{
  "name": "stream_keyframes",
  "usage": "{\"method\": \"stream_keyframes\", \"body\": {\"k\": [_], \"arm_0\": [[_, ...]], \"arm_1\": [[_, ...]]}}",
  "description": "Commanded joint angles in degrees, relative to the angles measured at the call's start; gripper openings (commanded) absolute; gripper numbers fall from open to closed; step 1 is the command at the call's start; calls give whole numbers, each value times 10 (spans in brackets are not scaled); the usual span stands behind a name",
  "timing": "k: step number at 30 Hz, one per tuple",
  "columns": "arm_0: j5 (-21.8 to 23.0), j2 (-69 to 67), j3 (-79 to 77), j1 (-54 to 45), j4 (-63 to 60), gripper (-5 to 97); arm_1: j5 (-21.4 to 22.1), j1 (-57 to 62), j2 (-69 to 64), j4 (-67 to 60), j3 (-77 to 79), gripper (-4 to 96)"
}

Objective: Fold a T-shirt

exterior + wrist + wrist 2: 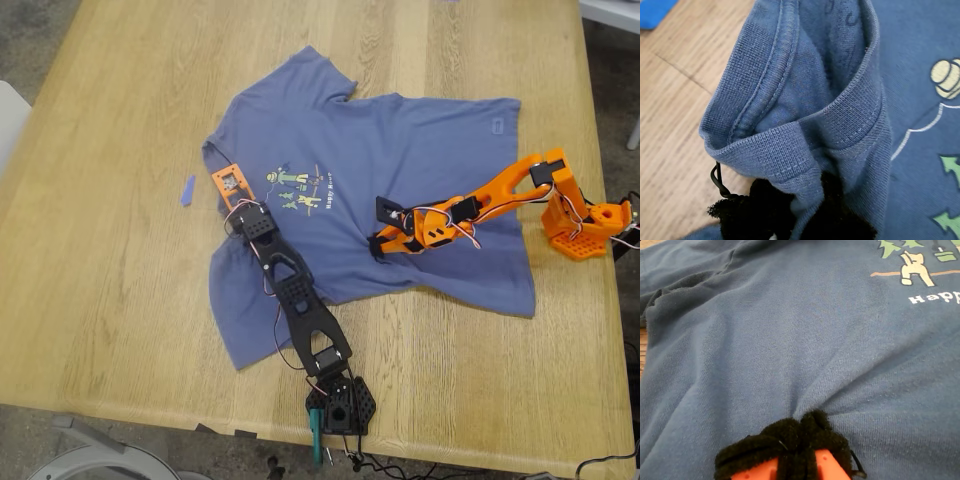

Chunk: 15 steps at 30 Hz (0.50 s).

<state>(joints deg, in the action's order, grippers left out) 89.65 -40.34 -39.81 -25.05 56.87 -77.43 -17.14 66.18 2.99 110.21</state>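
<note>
The slate-blue T-shirt (400, 150) lies print side up on the wooden table, collar toward the exterior view's left, hem toward its right. My first gripper (226, 178), on the black arm, sits at the collar (790, 145); its black padded fingers (755, 210) are shut on the collar's ribbed edge, which stands up in a fold. My second gripper (380, 240), on the orange arm, rests mid-shirt below the chest print (298, 188). Its pads (790, 440) are shut on a pinch of puckered fabric (805, 405).
A small blue strip of tape (187, 190) lies on the bare table (110, 250) just off the collar, toward the exterior view's left. The black arm's base (340, 405) stands at the near table edge, the orange base (585, 230) at the exterior view's right.
</note>
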Motion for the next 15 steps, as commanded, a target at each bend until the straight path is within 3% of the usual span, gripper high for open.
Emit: {"method": "stream_keyframes", "body": {"k": [1, 15], "arm_0": [[3, -105, 6, 33, 11, 1], [5, -189, 6, 116, 23, 2]], "arm_1": [[-6, 38, 35, 11, -6, -1], [-6, 131, 97, 36, -77, -1]]}}
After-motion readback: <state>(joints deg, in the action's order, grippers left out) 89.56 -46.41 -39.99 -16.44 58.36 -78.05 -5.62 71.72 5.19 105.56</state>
